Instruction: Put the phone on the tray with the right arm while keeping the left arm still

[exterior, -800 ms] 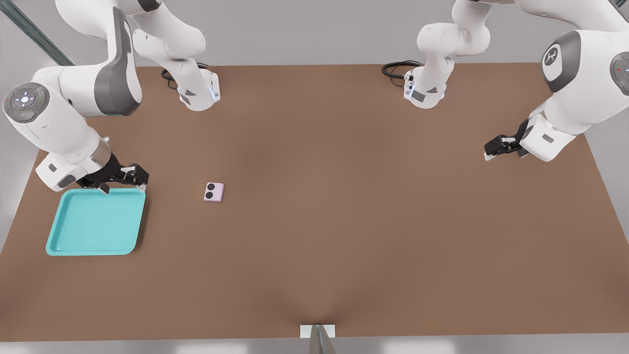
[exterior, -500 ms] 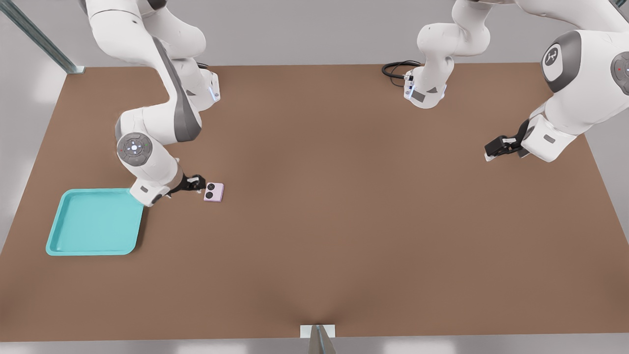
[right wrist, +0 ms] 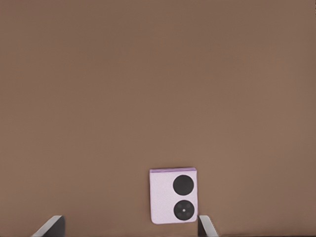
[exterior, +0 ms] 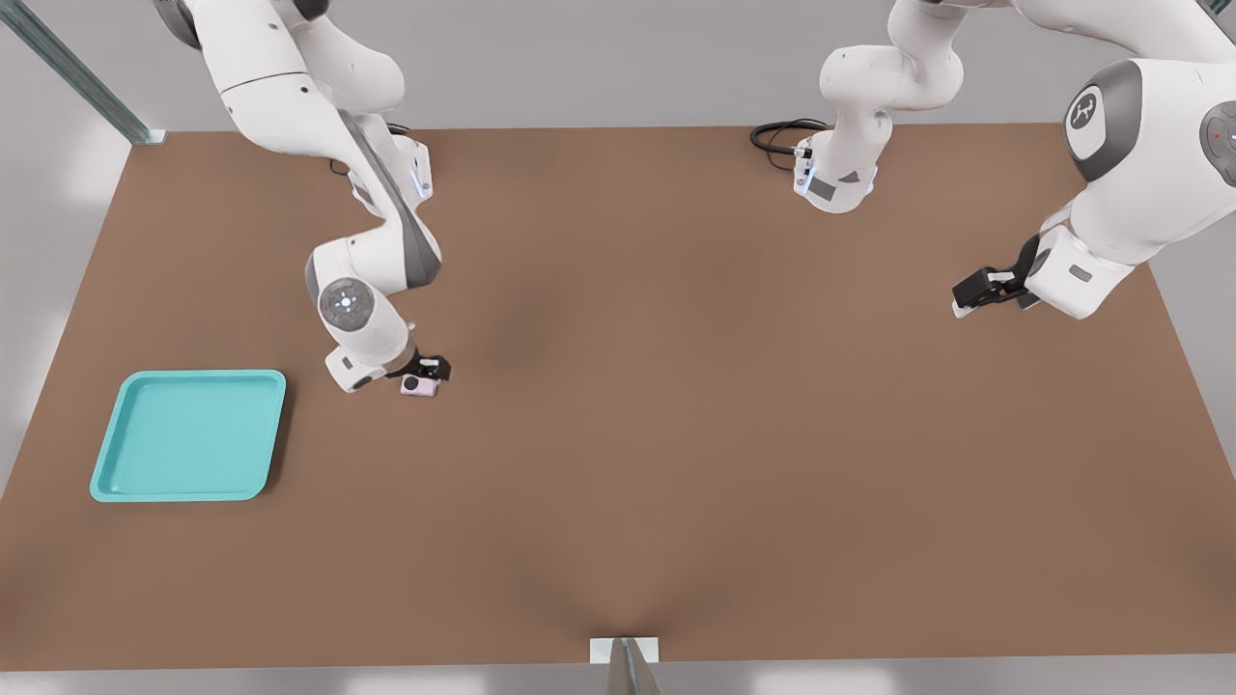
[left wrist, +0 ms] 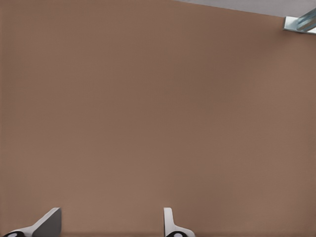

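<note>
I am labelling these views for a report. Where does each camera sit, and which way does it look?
Front view: high off the arms, looking down on the table, tray, both arms.
Right wrist view: on the working arm, facing down at the phone; open gripper fingertips show.
Left wrist view: parked arm, bare table, its fingertips.
Shared: the phone, front and right wrist.

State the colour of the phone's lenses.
Black, on the pale pink-lilac phone; clearest in the right wrist view, gripper above it.

The right arm (exterior: 290,106) is a glossy white, rounded jointed arm with grey panels, a round grey wrist disc (exterior: 345,303) dotted with small lit buttons, and a black gripper (exterior: 425,373) with pale fingertips (right wrist: 49,228).
</note>
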Controlling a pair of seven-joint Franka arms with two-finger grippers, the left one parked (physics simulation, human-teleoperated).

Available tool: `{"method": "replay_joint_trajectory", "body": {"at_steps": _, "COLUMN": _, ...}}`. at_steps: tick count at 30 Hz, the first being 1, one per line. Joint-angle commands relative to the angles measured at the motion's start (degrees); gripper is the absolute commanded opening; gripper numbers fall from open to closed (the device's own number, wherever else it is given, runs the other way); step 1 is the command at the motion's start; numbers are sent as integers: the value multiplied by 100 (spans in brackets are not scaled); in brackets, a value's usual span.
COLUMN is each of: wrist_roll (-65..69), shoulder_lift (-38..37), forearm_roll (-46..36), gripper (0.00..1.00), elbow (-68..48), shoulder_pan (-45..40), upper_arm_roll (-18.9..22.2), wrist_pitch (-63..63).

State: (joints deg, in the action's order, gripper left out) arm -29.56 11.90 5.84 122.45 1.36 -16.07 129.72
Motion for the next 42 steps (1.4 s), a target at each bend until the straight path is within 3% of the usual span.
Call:
{"method": "replay_joint_trajectory", "body": {"at_steps": 1, "wrist_roll": -2150, "shoulder_lift": 31, "forearm_roll": -22, "gripper": 100, "elbow": 121, "shoulder_pan": -57, "upper_arm_roll": -10, "wrist_pitch": 580}}
{"method": "replay_joint_trajectory", "body": {"at_steps": 9, "wrist_roll": -2063, "shoulder_lift": 330, "forearm_roll": 48, "gripper": 100, "elbow": 499, "shoulder_pan": -57, "upper_arm_roll": -221, "wrist_pitch": 1046}}
{"method": "replay_joint_trajectory", "body": {"at_steps": 11, "wrist_roll": -1650, "shoulder_lift": 348, "forearm_roll": 953, "gripper": 100, "elbow": 552, "shoulder_pan": -57, "upper_arm_roll": -274, "wrist_pitch": 1055}}
{"method": "replay_joint_trajectory", "body": {"at_steps": 18, "wrist_roll": -1263, "shoulder_lift": 453, "forearm_roll": 989, "gripper": 100, "elbow": 674, "shoulder_pan": -162, "upper_arm_roll": -273, "wrist_pitch": 1081}}
{"method": "replay_joint_trajectory", "body": {"at_steps": 30, "wrist_roll": 557, "shoulder_lift": 638, "forearm_roll": 962, "gripper": 100, "elbow": 982, "shoulder_pan": -707, "upper_arm_roll": -326, "wrist_pitch": 1916}}
{"method": "replay_joint_trajectory", "body": {"at_steps": 32, "wrist_roll": 583, "shoulder_lift": 699, "forearm_roll": 971, "gripper": 100, "elbow": 982, "shoulder_pan": -707, "upper_arm_roll": -511, "wrist_pitch": 1934}}
{"method": "replay_joint_trajectory", "body": {"at_steps": 42, "wrist_roll": 812, "shoulder_lift": 1095, "forearm_roll": 962, "gripper": 100, "elbow": 1123, "shoulder_pan": -900, "upper_arm_roll": -511, "wrist_pitch": 2057}}
